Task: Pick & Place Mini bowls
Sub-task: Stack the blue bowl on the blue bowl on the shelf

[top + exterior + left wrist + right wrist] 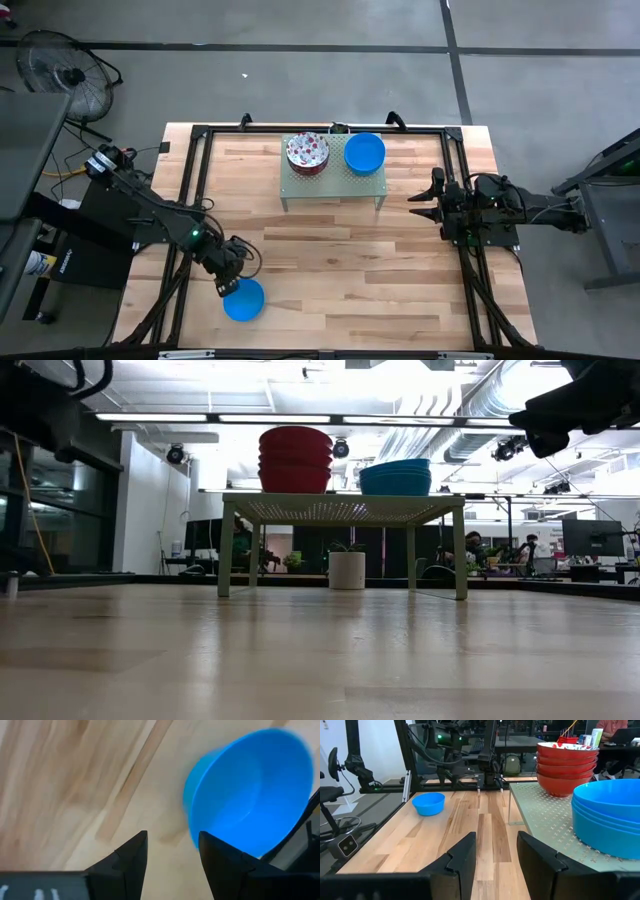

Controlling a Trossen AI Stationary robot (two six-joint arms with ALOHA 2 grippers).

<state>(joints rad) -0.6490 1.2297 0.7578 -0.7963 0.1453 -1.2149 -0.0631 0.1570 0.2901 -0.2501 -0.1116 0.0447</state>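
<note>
My left pincer (228,283) hangs with its fingers spread just beside the single blue bowl (243,299), which sits alone on the desk (340,260) near the front edge, and grips nothing. I judge this bowl is not yet placed. My right pincer (424,205), also spread and empty, waits beside the green stand (333,184), where the blue stack (364,153) and the floral stack (307,152) are kept.

In the left wrist view, the blue bowl (250,795) is blurred. The stacked bowls' (307,152) count is too small to tell from above.
</note>
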